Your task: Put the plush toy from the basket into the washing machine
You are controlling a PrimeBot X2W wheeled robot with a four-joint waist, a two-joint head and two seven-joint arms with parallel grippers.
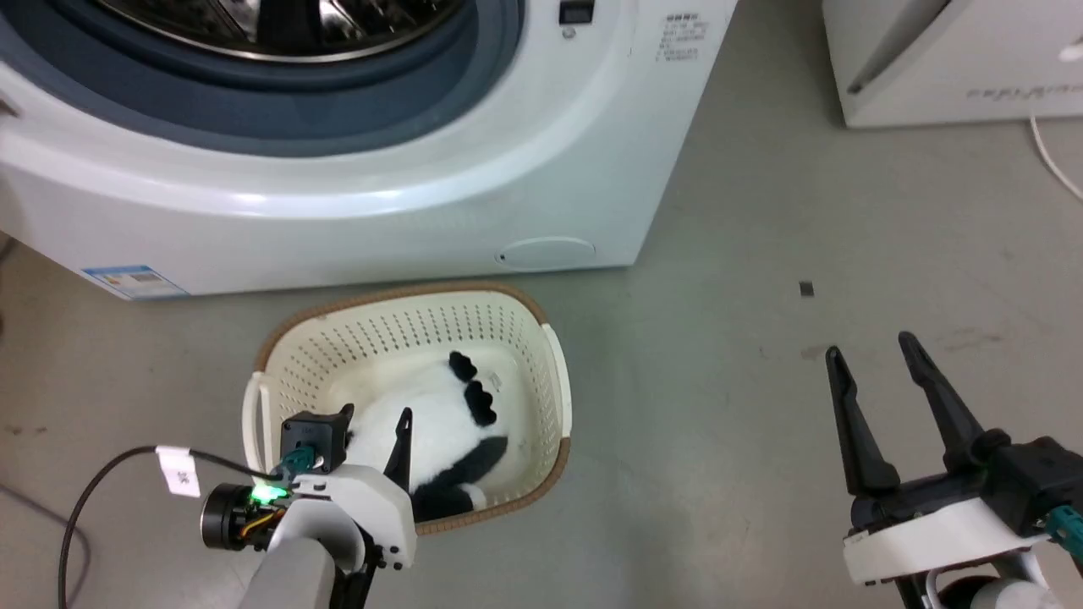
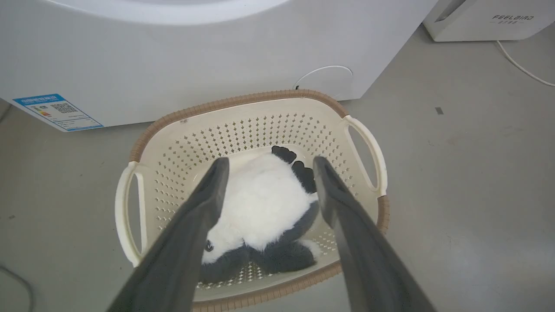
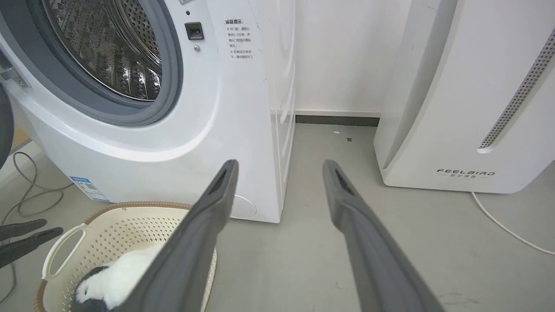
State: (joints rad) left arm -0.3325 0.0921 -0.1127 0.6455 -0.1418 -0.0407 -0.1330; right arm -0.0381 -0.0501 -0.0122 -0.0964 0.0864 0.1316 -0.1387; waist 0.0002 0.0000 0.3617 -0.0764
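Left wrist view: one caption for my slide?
Open left tool above the plush toy in the basket by the washing machine.

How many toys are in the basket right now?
1. The plush toy lies on the floor of the basket, with the open left gripper over it. The gripper's fingers hide part of the floor, so something small could be hidden there.

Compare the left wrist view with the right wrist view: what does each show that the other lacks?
Left wrist view: the whole panda plush framed by the open left gripper, plus most of the basket's rim and both handles. Right wrist view: the washing machine's steel drum and grey gasket, beyond the open right gripper. Both: basket, panda plush, washing machine front, FEELBIRD appliance, grey floor.
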